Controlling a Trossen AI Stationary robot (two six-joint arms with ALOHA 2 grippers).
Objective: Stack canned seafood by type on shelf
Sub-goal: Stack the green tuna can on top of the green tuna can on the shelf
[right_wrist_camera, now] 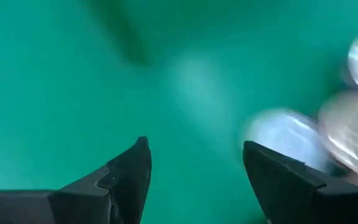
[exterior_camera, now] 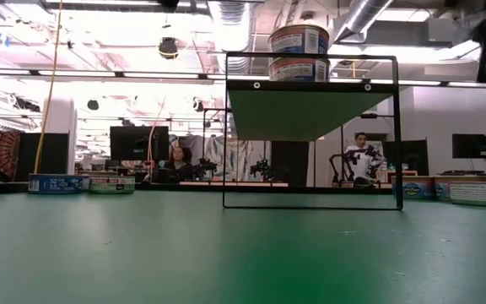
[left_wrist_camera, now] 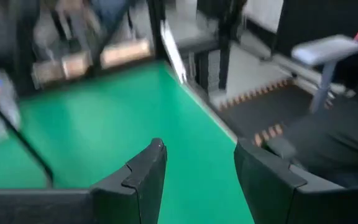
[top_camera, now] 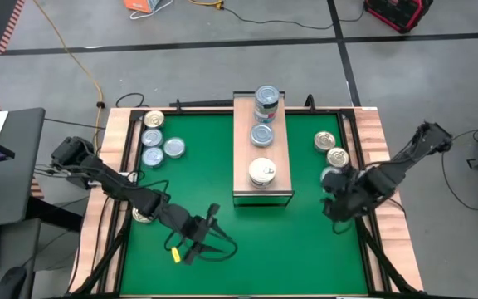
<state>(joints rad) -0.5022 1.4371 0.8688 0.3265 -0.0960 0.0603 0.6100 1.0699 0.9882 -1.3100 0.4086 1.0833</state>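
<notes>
Three spots on the long light-wood shelf (top_camera: 263, 149), centre of the high view, are already carrying small flat round tins: a blue-silver stack (top_camera: 266, 100) at its upper end, a single blue-silver tin (top_camera: 261, 134) mid-plank, and a white-topped tin (top_camera: 261, 172) at the lower end. Sorting is looking partly done, by my judgement.

Remaining on the green counter (top_camera: 222, 183): three blue-silver tins (top_camera: 158, 148) and one gold-tan tin (top_camera: 153, 120) at upper left, another tin (top_camera: 142, 215) half hidden under the left arm, and two gold-tan tins (top_camera: 331, 149) plus a pale tin (top_camera: 331, 176) at right.

Right claw (top_camera: 336, 209) is hovering released, holding nothing, just below the pale tin. Left claw (top_camera: 209, 234) is sitting part-open and empty at lower left of centre, well apart from any tin.
</notes>
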